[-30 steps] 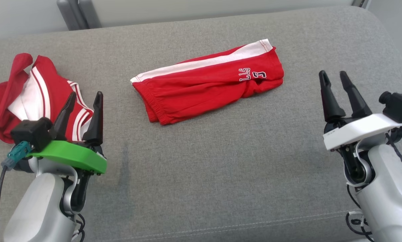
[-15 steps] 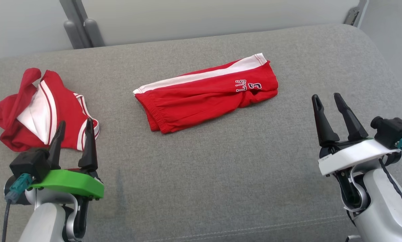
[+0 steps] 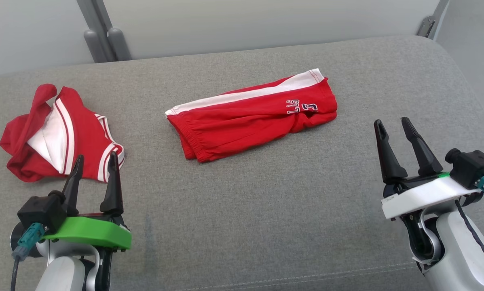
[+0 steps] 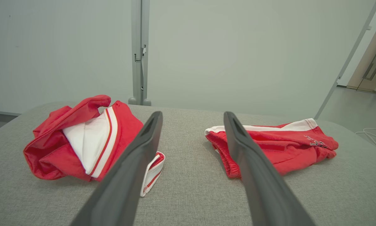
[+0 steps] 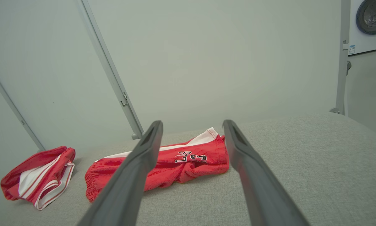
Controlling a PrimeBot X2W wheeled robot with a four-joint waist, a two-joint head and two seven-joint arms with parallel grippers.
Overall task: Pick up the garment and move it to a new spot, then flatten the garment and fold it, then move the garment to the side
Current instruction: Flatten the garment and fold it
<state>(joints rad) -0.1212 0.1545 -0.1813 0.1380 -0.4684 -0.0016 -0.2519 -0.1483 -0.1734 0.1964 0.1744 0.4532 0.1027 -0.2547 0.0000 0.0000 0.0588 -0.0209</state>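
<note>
A red garment with a white side stripe and a printed logo (image 3: 250,119) lies folded flat in the middle of the grey cushion (image 3: 266,202); it also shows as the garment (image 4: 269,144) on the left wrist view's right and as the garment (image 5: 162,168) between the fingers in the right wrist view. A second red and white garment (image 3: 60,135) lies crumpled at the far left. My left gripper (image 3: 96,157) stands open at that crumpled piece's near edge, holding nothing. My right gripper (image 3: 392,121) is open and empty, right of the folded garment and apart from it.
The cushion's rounded right edge (image 3: 468,81) falls away beside my right arm. Grey metal posts (image 3: 104,40) and a pale wall stand behind the cushion. A washing machine (image 5: 370,22) is far off in the right wrist view.
The head camera has tilted, so the whole scene sits lower. Both grippers have drawn back toward me; the left fingers still overlap the crumpled garment. Both garments lie unmoved.
</note>
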